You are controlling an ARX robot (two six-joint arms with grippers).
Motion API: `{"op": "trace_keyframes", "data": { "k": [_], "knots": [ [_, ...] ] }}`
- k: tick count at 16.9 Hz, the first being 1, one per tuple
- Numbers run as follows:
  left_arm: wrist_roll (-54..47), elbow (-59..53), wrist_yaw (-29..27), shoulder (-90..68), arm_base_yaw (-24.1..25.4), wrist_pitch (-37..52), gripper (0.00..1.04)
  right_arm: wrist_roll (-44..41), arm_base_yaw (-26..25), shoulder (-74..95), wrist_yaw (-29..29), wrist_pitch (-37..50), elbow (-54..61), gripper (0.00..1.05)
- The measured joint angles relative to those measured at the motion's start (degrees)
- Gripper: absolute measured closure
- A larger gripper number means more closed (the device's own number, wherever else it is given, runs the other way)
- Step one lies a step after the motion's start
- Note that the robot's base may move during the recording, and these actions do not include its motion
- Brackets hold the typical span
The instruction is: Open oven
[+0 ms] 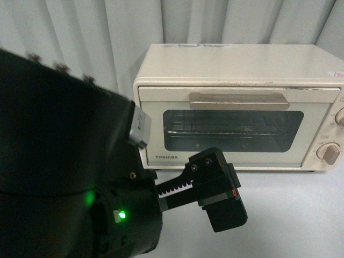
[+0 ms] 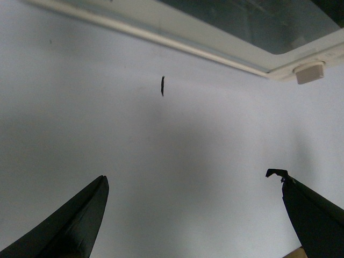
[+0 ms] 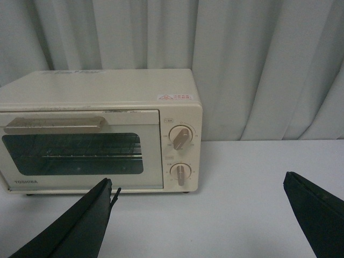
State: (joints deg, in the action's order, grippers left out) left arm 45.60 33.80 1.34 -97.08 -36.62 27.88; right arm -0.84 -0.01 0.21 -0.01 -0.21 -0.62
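Evidently shut, the cream-white boxy toaster oven (image 1: 236,64) faces the left gripper (image 2: 189,176), spread wide below its flat handle (image 1: 238,100), probably to hook it; the right gripper (image 3: 198,180) gapes too.

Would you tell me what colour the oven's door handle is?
Tan-beige handle, clearest in the front view.
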Motion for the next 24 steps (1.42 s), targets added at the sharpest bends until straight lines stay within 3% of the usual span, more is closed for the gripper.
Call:
{"op": "trace_keyframes", "data": {
  "k": [3,4,14,24],
  "knots": [
    [22.8,3.1,3.3,-17.0,1.7,8.7,0.07,0.0,0.0,0.0,0.0,0.0,0.0,0.06],
    [23.9,3.4,2.6,-17.9,2.0,8.3,0.07,0.0,0.0,0.0,0.0,0.0,0.0,0.06],
    [23.0,-0.1,3.3,-16.8,7.3,11.2,0.07,0.0,0.0,0.0,0.0,0.0,0.0,0.06],
    [19.9,-0.8,4.1,-16.1,6.7,10.8,0.07,0.0,0.0,0.0,0.0,0.0,0.0,0.06]
  ]
}}
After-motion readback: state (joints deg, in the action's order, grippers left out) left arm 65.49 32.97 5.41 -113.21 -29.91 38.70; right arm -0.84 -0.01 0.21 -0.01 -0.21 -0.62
